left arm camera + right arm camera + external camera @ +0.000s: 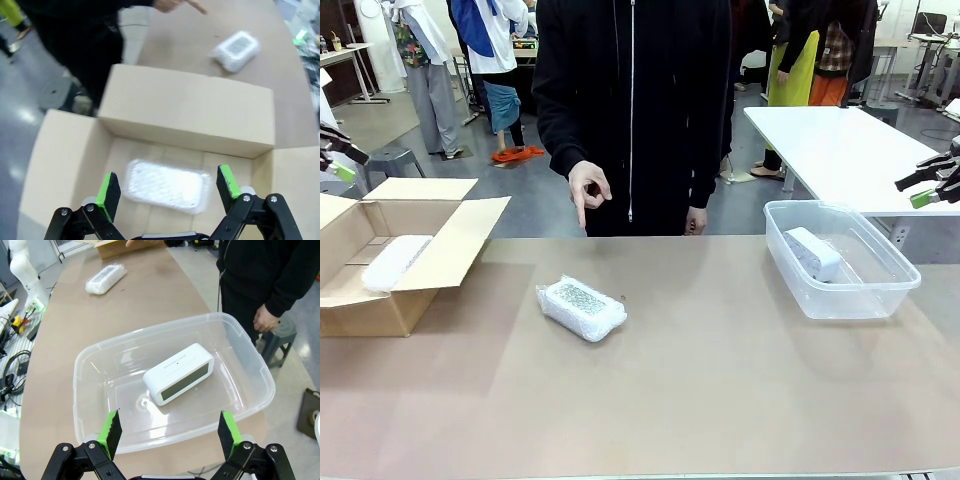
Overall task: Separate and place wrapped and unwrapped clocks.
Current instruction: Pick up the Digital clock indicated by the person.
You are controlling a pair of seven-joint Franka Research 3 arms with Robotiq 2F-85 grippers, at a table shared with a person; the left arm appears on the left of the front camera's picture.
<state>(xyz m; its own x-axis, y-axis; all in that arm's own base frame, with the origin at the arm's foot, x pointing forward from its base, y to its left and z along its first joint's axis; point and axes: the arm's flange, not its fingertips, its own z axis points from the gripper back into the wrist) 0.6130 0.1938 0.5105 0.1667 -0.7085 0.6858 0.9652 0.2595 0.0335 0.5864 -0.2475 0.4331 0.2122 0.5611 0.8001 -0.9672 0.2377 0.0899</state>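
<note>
The left gripper [165,187] hangs with its green-padded jaws spread wide and empty over the open brown cardboard box [190,112]. On the box floor below lies a white block wrapped in translucent bubble wrap [167,185]; it is blurred here, so its detail is hard to make out.

The right gripper [170,432] is likewise wide open and holds nothing, poised above the clear plastic tub [250,365]. Inside the tub rests the bare white rounded-rectangular clock [180,372], lying on its side near the middle.

Farther out, a second bubble-wrapped white block [582,307] sits alone on the tan table [720,400], between box and tub and well apart from both. The person in black stands at the far edge, one hand [588,188] pointing a finger down toward that block.

By the look of it, two of three items are sorted: one wrapped in the box, the unwrapped one in the tub. The wrapped block on the table remains and likely belongs in the box.
</note>
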